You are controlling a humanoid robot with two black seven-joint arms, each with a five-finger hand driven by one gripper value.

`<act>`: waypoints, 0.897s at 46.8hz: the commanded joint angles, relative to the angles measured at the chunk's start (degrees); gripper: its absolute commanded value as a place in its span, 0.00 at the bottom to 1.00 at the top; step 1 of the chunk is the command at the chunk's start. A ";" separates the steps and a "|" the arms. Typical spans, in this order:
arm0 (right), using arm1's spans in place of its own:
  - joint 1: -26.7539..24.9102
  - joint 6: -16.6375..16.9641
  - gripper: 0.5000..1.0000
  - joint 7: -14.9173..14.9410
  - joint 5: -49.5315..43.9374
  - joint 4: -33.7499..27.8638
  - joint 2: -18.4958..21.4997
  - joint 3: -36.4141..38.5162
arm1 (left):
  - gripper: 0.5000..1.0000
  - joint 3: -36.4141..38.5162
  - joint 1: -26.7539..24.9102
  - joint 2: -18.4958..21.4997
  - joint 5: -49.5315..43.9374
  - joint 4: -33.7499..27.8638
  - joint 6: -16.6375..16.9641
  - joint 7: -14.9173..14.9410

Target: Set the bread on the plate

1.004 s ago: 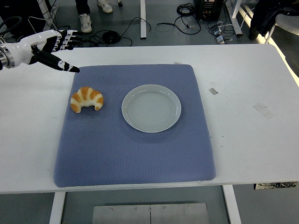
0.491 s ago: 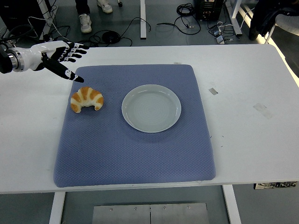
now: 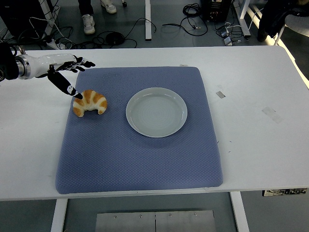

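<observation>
A golden croissant lies on the left part of a blue mat. An empty white plate sits on the mat to the croissant's right, apart from it. My left hand comes in from the left edge and hovers over the mat's upper left corner, just above and left of the croissant. Its fingers are spread and hold nothing; the thumb tip points down and reaches the croissant's upper left end. My right arm is out of view.
The white table carries bits of tape to the right of the mat. Cables and a person's shoes show on the floor beyond the far edge.
My left hand has moved right and down toward the croissant, from off the mat's corner to just above the croissant's left end. The croissant and plate have not moved.
</observation>
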 commanded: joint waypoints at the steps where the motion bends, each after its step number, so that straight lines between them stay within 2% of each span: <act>1: -0.01 0.00 1.00 0.04 0.00 0.00 0.00 0.00 | 0.88 0.70 0.06 -0.10 0.33 -0.37 -0.01 0.88; 26: -0.01 0.00 1.00 -0.05 0.00 0.00 0.00 0.00 | 0.88 3.87 0.94 -5.02 2.09 0.68 2.27 1.06; 42: -0.01 0.00 1.00 -0.05 0.00 0.00 0.00 0.00 | 0.88 4.84 0.86 -5.11 4.02 1.21 3.24 1.15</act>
